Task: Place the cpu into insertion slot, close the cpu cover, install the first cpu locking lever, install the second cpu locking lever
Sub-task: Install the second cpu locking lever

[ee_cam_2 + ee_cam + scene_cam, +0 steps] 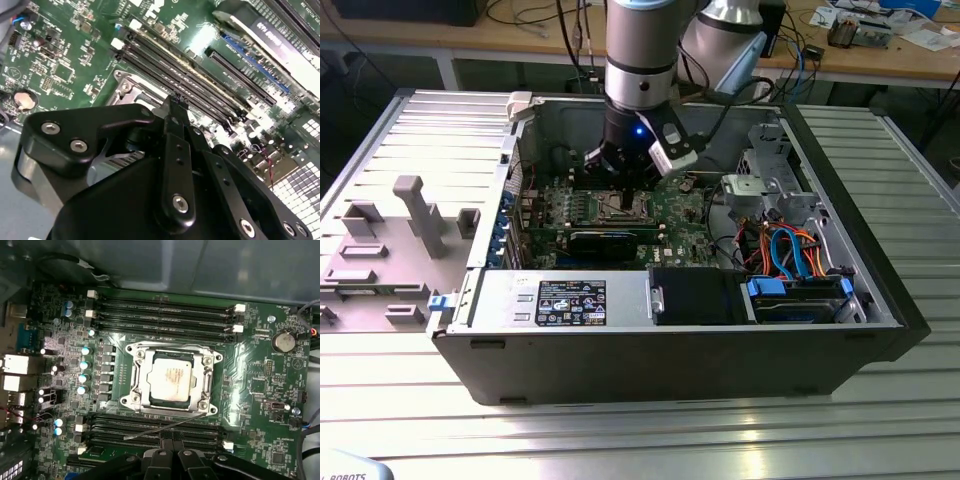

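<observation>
- One arm, reaching down into an open PC case (880,300) that sits on a ribbed metal tabletop (620,430). The hand (638,185) hangs right above the green motherboard (685,215).
- The cpu (171,378), just one, silver-grey top, is already sitting in the insertion slot (137,392) near the middle of the board.
- The cpu cover (200,377) lies flat around the chip, so the chip shows through its window. Looks closed.
- One thin wire lever (165,429) sticks out at a slant over the memory slots, just beside the socket's edge. So probably not latched, though it's hard to be sure from this angle.
- Memory slots: four long black ones (165,315) on one side of the socket, and another bank (150,427) on the opposite side, maybe four too, but the hand covers part of it.
- In the second wrist view the fingers (176,107) are pinched together to a narrow tip with nothing between them, hovering near the socket corner (124,86).
- One coin battery (283,341) near the board edge.
- In the exterior view, a bundle of orange and blue cables (790,250) sits at the exterior view's right of the case.
</observation>
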Tool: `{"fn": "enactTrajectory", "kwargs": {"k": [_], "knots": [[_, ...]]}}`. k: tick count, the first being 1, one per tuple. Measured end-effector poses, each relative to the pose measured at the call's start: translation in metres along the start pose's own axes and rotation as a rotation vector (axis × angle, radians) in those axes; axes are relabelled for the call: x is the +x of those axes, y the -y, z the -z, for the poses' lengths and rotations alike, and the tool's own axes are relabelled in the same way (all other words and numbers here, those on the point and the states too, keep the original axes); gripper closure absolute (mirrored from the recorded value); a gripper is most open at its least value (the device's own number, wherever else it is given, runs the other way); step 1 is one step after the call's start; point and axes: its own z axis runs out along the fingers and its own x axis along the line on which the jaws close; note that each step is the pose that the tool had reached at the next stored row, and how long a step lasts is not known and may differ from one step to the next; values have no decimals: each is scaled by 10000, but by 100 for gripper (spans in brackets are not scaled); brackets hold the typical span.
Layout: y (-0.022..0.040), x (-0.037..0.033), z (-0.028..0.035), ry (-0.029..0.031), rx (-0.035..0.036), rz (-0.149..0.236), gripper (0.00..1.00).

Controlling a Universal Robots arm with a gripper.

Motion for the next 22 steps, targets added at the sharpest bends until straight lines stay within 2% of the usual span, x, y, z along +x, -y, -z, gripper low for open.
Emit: {"fn": "enactTrajectory", "kwargs": {"k": [4,5,7,12,15,17,19,22], "knots": [[112,126,-44,20,-206,5,89],[143,193,-64,32,-313,7,89],[139,258,-96,46,-454,31,89],[133,326,-159,55,-567,99,89],[140,343,-166,62,-591,143,89],[144,348,-126,72,-588,153,89],[144,350,-46,73,-587,154,89],[144,350,13,74,-588,155,89]]}}
